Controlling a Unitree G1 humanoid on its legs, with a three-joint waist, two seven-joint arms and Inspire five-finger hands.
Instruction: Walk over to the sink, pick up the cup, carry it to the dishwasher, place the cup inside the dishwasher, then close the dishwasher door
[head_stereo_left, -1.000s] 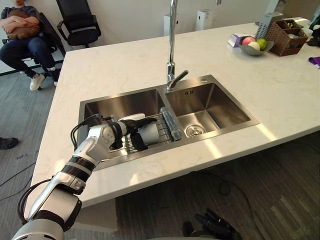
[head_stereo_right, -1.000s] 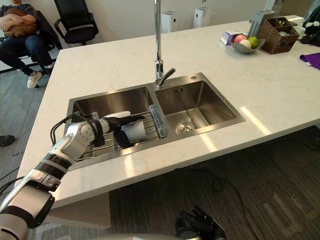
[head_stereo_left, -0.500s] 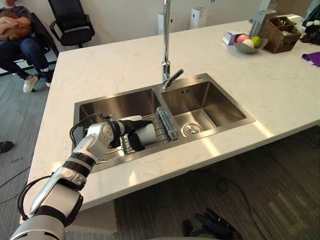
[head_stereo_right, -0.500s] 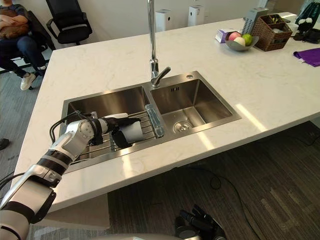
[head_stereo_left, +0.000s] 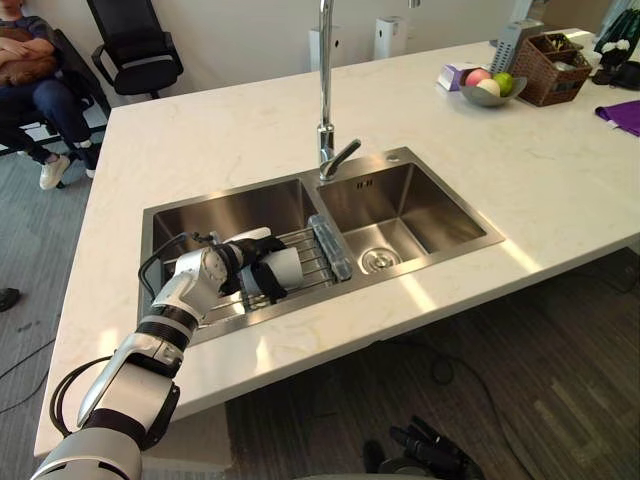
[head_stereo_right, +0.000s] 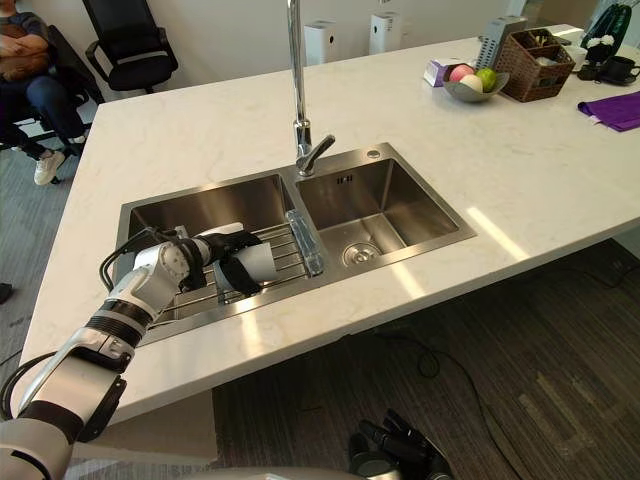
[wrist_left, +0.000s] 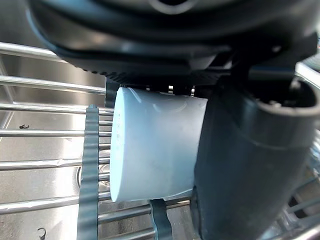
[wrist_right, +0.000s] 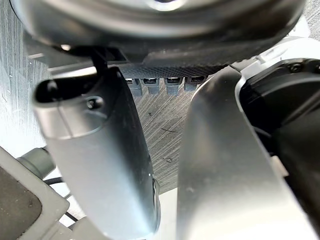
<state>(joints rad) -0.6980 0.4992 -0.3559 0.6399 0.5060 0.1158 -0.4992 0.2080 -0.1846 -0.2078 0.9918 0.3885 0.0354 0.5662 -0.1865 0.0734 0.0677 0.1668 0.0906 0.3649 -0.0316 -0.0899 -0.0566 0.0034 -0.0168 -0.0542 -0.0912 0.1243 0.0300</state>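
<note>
Left robot hand (head_stereo_left: 246, 268) is down in the left basin of the sink (head_stereo_left: 250, 205), fingers and thumb curled round the white cup (head_stereo_left: 287, 266). In the left wrist view the thumb (wrist_left: 245, 165) lies across one side of the cup (wrist_left: 155, 145). The cup lies on its side over the bars of the wire rack (head_stereo_left: 318, 252). Cannot tell whether it rests on the bars or is just clear of them. The rack spans the left basin and ends at the divider between the two basins.

Right robot hand (head_stereo_left: 428, 447) hangs low, below the near edge of the bench (head_stereo_left: 220, 130), over the floor. Its fingers are relaxed and hold nothing.

The faucet (head_stereo_left: 323, 90) stands upright behind the divider. At the far right of the bench sit a fruit bowl (head_stereo_left: 483, 92), a wicker basket (head_stereo_left: 555, 68) and a purple cloth (head_stereo_left: 622, 115). A person (head_stereo_left: 30, 80) sits beyond the far left corner, beside an office chair (head_stereo_left: 132, 42).
</note>
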